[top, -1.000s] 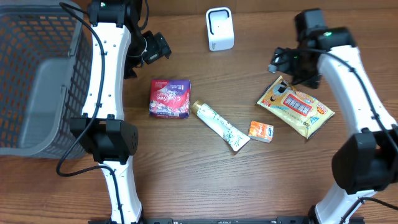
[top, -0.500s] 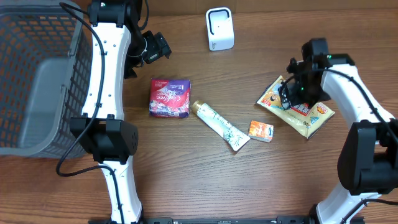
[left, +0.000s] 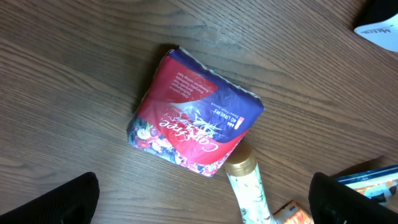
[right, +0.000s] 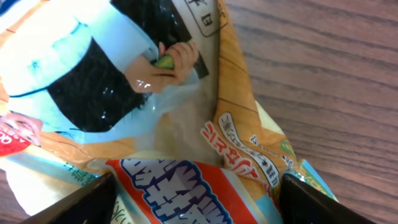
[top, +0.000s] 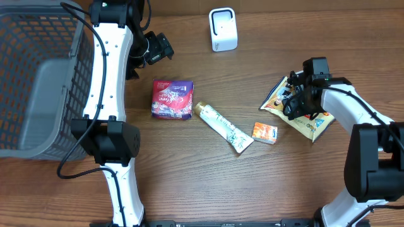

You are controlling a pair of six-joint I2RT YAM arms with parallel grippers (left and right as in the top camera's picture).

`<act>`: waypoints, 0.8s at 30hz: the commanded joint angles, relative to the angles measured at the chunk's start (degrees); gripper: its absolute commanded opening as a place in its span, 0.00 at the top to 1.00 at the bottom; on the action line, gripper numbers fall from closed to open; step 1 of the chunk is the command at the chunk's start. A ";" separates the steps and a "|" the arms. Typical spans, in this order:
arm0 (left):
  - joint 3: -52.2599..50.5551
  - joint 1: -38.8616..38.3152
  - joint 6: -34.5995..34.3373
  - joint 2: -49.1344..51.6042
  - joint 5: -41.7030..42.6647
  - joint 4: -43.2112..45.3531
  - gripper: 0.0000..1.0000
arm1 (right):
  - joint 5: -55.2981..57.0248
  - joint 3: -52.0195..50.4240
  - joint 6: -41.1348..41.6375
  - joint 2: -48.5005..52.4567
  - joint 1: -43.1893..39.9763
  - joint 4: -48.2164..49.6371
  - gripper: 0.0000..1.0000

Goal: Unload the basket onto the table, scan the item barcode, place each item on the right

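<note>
My right pincer (top: 295, 99) is down on the snack packet (top: 304, 113), which lies flat on the desk (top: 189, 183) at about 3 o'clock in the overhead view. On the right wrist camera its two fingers (right: 68, 202) sit far apart at the lower corners, and the orange printed film fills the space between them. So the pincer is released and spread over the packet, not clamped on it. I cannot tell whether the tips touch the film.

My left pincer (top: 159, 48) hangs over the desk at about 11 o'clock, released wide with nothing in it. Its camera looks down on the red and purple pack (left: 193, 124). The capped end of the tube (left: 242, 171) lies just beside that pack's 5 o'clock corner.

The white scanner (top: 223, 29) stands at 12 o'clock, well apart from the packet. Seen from overhead, the tube runs from the desk's middle towards 4 o'clock. A small orange box (top: 265, 132) lies just beside its far end, between tube and packet. The grey mesh basket (top: 38, 38) fills the 9 o'clock side.
</note>
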 commanded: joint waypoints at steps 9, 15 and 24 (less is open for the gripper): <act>0.00 -0.15 0.74 0.46 -0.02 -0.13 0.00 | -2.27 -1.51 22.95 0.96 0.17 -2.34 0.96; 0.00 -0.15 0.74 0.46 -0.02 -0.13 0.00 | -21.81 -0.57 33.92 0.96 0.15 -2.78 0.89; 0.00 -0.15 0.74 0.46 -0.02 -0.13 0.00 | -23.96 5.57 49.53 0.96 0.15 2.51 0.83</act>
